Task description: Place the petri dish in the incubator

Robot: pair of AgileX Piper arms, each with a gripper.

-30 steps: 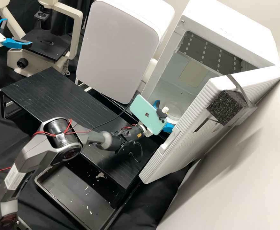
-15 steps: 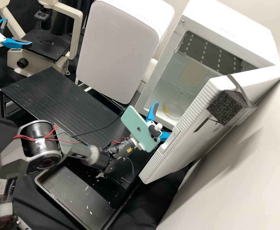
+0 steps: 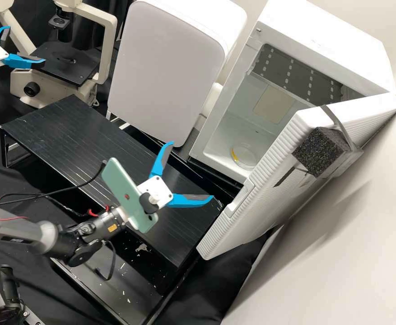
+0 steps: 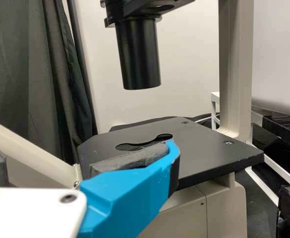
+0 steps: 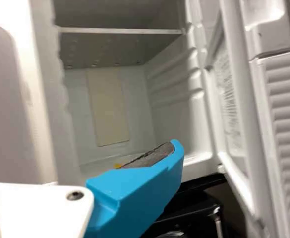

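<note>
The clear petri dish [image 3: 247, 155], with a yellow mark on its edge, lies on the floor of the open white incubator [image 3: 317, 34]. Outside the incubator, over the black platform, my right gripper [image 3: 191, 170] is open and empty. My left gripper [image 3: 26, 45] stands open beside the microscope stage at the far left. In the left wrist view my left gripper [image 4: 80, 144] has a finger in front of the stage. In the right wrist view my right gripper [image 5: 80, 144] faces the incubator's opening; a small yellow spot shows just past its finger.
The incubator door [image 3: 270, 185] stands open on the right, with a black foam block [image 3: 319, 151] strapped to it. A white boxy device [image 3: 166, 67] stands left of the incubator, behind the platform [image 3: 85, 140]. Below the platform is a black tray [image 3: 130, 311]. The microscope stage [image 3: 64, 65] is at the left.
My right gripper has drawn back from the incubator toward the lower left, over the platform. The dish stays inside, now in plain sight. The left gripper has not moved.
</note>
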